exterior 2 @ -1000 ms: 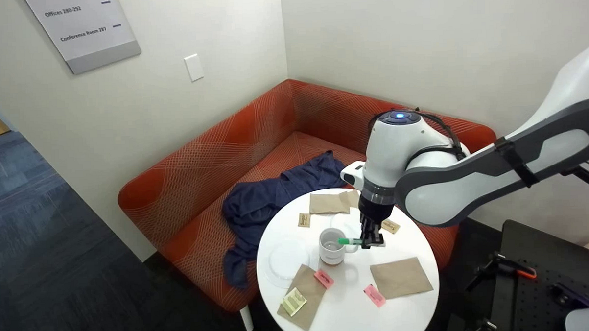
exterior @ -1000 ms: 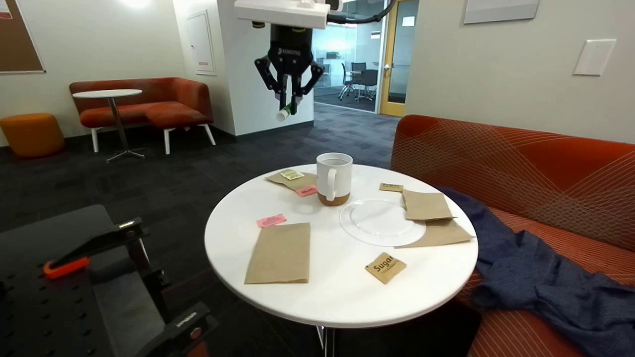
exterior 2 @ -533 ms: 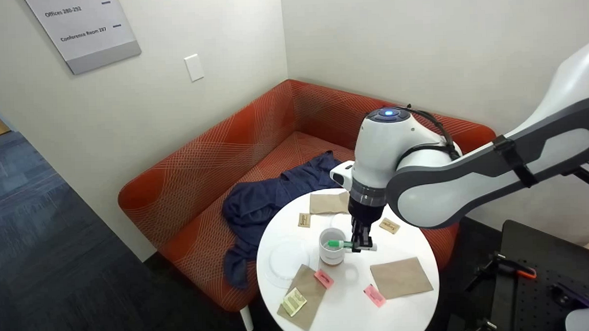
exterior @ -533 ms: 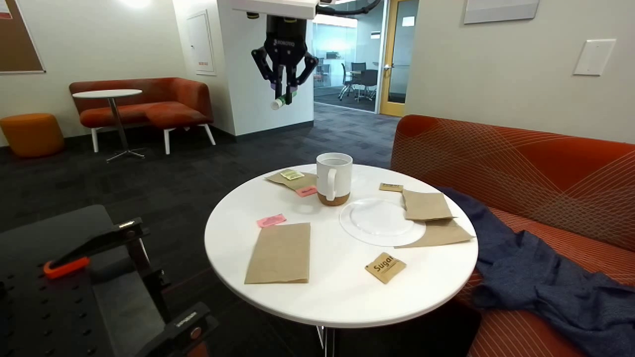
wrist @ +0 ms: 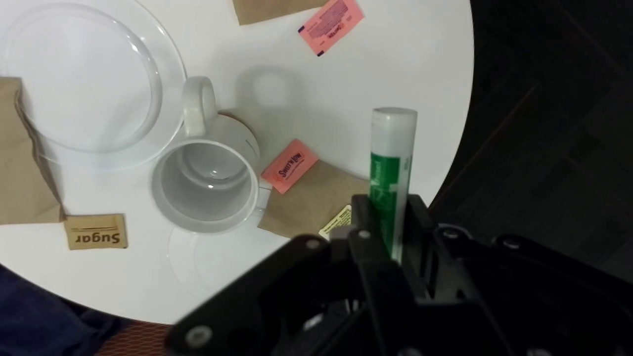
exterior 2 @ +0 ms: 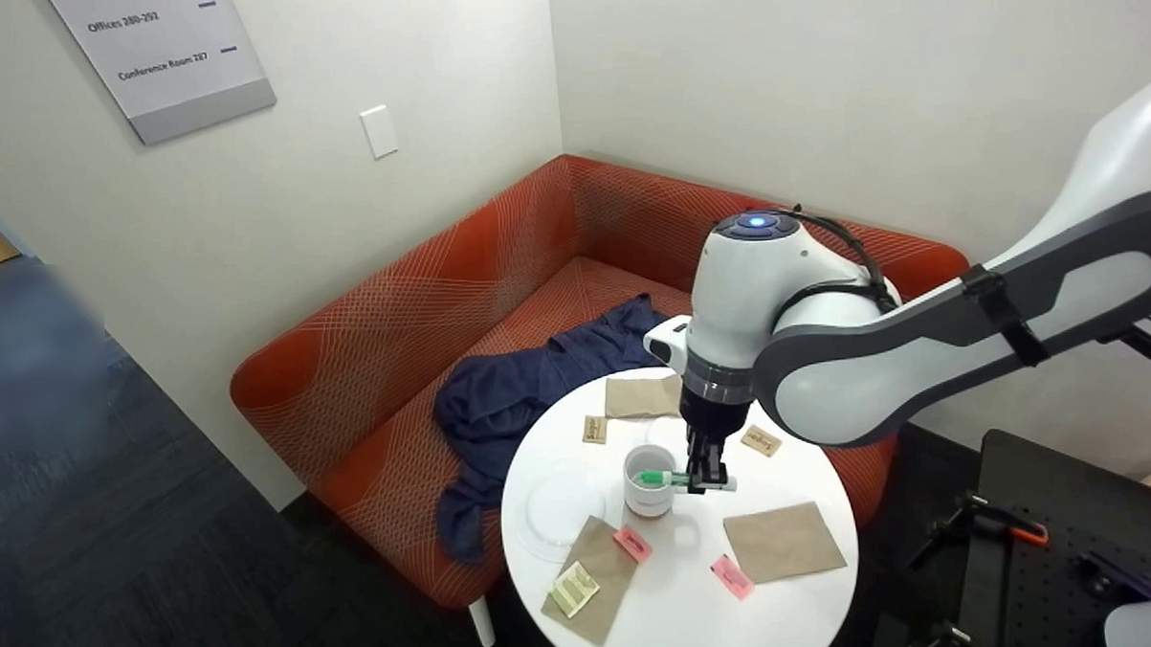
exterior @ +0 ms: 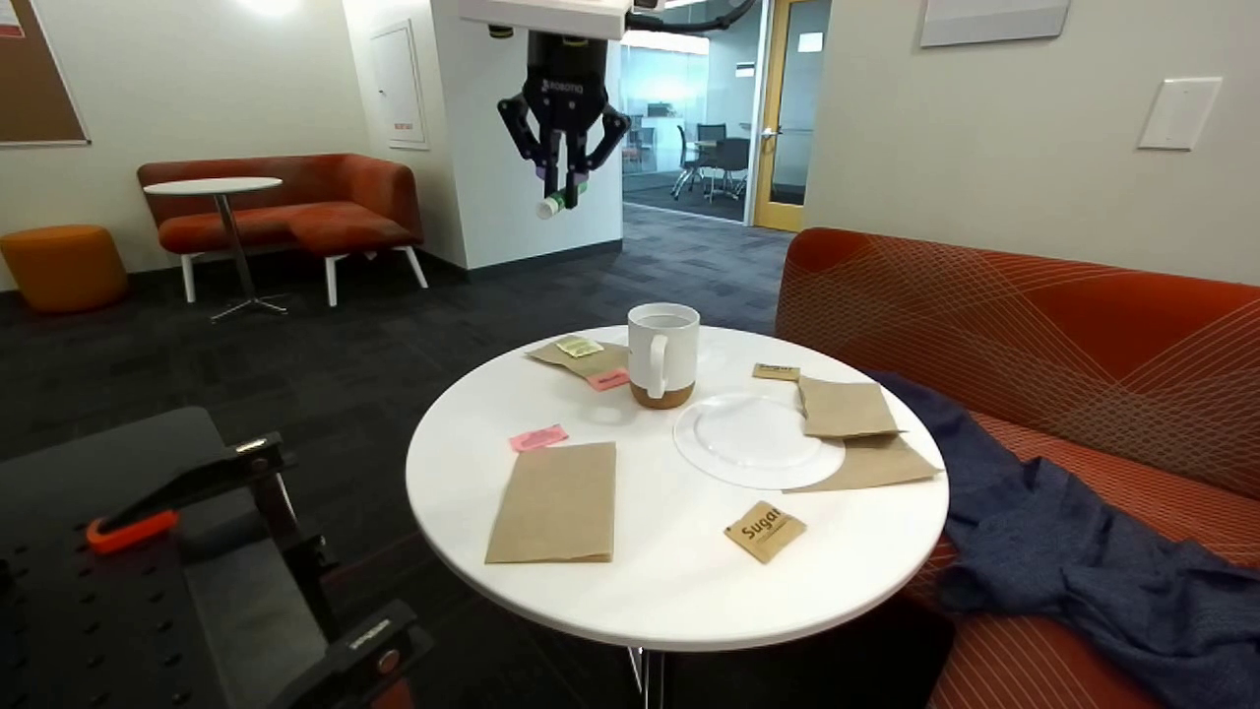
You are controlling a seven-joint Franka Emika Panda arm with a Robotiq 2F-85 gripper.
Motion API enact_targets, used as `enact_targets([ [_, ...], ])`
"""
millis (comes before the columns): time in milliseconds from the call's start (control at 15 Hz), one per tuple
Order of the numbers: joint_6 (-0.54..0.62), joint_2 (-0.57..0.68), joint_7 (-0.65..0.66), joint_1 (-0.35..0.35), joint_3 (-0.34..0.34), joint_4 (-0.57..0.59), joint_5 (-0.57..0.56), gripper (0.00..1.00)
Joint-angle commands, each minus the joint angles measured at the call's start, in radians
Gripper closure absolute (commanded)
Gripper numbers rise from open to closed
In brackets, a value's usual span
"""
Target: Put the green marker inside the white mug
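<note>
Slim green-and-white marker clamped in the black two-finger hand, up above the round white tabletop

Hand is grasping the marker across its barrel, a finger on each side. Marker is in the air, close to level, outside the cylindrical white mug with tan base. In an exterior view its green end overlaps the mug's mouth; wrist view shows it off to one side. Can't tell if it's over the opening.

Mug upright on the tabletop, just beside the round pale flat plate; can't tell if they touch. Also near the mug: pink paper packet overlapping the edge of a brown paper sheet, which carries a yellow paper packet. Tan Sugar packet between plate and tabletop edge. Dark blue cloth on the red-orange patterned sofa.
</note>
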Motion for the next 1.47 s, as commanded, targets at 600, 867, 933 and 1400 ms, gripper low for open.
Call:
enact_targets([
  [600, 0.353, 0.032, 0.573, 0.128, -0.172, -0.043, -0.583, 0.95],
  [867, 0.403, 0.053, 0.907, 0.210, -0.296, -0.020, -0.869, 0.95],
  [933, 0.411, 0.055, 0.991, 0.237, -0.332, -0.013, -0.932, 0.95],
  [1400, 0.373, 0.073, 1.557, 0.362, -0.454, 0.051, -1.364, 0.95],
])
